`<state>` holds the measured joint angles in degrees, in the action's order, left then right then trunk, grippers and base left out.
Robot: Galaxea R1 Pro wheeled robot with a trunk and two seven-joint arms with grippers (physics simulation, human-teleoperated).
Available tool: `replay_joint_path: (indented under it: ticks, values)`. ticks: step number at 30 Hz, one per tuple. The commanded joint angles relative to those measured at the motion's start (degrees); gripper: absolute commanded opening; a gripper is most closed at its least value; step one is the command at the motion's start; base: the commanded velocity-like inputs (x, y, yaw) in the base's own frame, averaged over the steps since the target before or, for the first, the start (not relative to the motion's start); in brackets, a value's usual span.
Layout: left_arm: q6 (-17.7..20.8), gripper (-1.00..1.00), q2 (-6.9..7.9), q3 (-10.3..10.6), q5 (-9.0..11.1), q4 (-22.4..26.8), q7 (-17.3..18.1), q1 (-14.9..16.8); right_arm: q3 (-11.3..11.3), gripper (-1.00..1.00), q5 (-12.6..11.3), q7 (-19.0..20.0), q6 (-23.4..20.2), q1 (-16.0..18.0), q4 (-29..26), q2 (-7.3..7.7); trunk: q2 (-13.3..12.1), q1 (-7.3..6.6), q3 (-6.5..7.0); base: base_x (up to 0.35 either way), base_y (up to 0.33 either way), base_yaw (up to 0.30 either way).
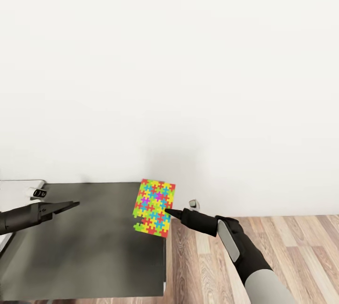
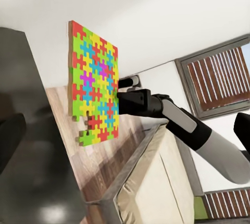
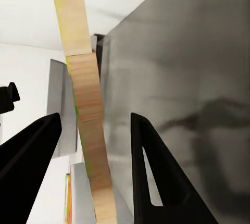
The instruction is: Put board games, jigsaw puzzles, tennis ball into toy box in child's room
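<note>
Head view recorded the right pincer [image 1: 165,210] reaching toward the thin multicoloured jigsaw puzzle square [image 1: 155,207], which stood nearly on edge above the right-hand end of the low dark-grey side table [image 1: 84,242], lifted off it. The pincer met the puzzle at its right edge, about mid-height.

Right wrist view showed the puzzle's pale wooden edge [image 3: 86,114] running between the two black fingers [image 3: 156,172], with a gap on each side. Whether the pads were actually pressing the board could not be told from that view. Since the puzzle hung in the air with nothing else under it, I judged it was gripped by the right pincer, probably by the fingertips.

Edge-on hold made sense: a board this thin offers no thickness to pinch when flat on the table, so it was taken by the rim and carried upright.

Left pincer [image 1: 74,205] hovered over the dark table's left part, well apart from the puzzle, holding nothing. Whether its fingers were parted could not be told.

Left wrist view showed the puzzle's coloured face [image 2: 94,91], a notch missing at one corner, and beyond it the beige-covered bed with dark frame [image 2: 151,182] on the wood-plank floor [image 1: 263,242].

Toy box was not identified here, so the puzzle was judged in transit.
</note>
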<state>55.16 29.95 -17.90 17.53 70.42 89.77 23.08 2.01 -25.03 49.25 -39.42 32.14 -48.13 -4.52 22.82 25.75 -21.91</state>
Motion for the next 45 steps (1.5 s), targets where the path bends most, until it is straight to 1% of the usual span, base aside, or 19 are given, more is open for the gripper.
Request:
replay_joint_path:
  ticks: [1,10,17,26,39,45]
  values:
    - [0.58,1.0,0.04,0.02,-0.04,0.02,0.23,0.04,0.01,-1.0,-0.24,0.03,-0.32,0.03,-0.02,0.08,0.09,0.03,0.01,0.0,0.0,0.065]
    - [0.41,1.0,-0.05,0.05,0.04,0.06,0.23,0.04,0.01,-1.0,-0.28,0.3,-0.31,0.03,-0.04,0.37,0.09,0.03,0.86,-0.007,-0.009,0.065]
    - [0.31,1.0,-0.11,0.03,0.02,0.27,0.23,0.04,0.01,-1.0,-0.28,0.25,-0.3,0.03,-0.04,0.39,0.09,0.03,1.52,-0.132,-0.188,0.066]
    - [0.32,1.0,-0.23,0.14,0.04,1.97,0.23,0.04,0.01,-1.0,-0.21,0.1,-0.3,0.03,-0.04,0.39,0.09,0.03,2.37,-0.175,-0.153,0.088]
    - [0.38,1.0,-0.17,0.08,0.05,2.28,0.23,-0.07,0.03,-1.0,-0.19,-0.13,-0.3,0.11,-0.04,0.33,0.09,0.03,3.32,-0.011,-0.009,0.195]
    - [0.44,1.0,0.54,-0.72,0.01,4.12,0.23,-0.56,0.03,-1.0,-0.19,-0.01,-0.3,0.08,-0.09,0.35,0.09,0.03,3.62,0.0,0.0,0.244]
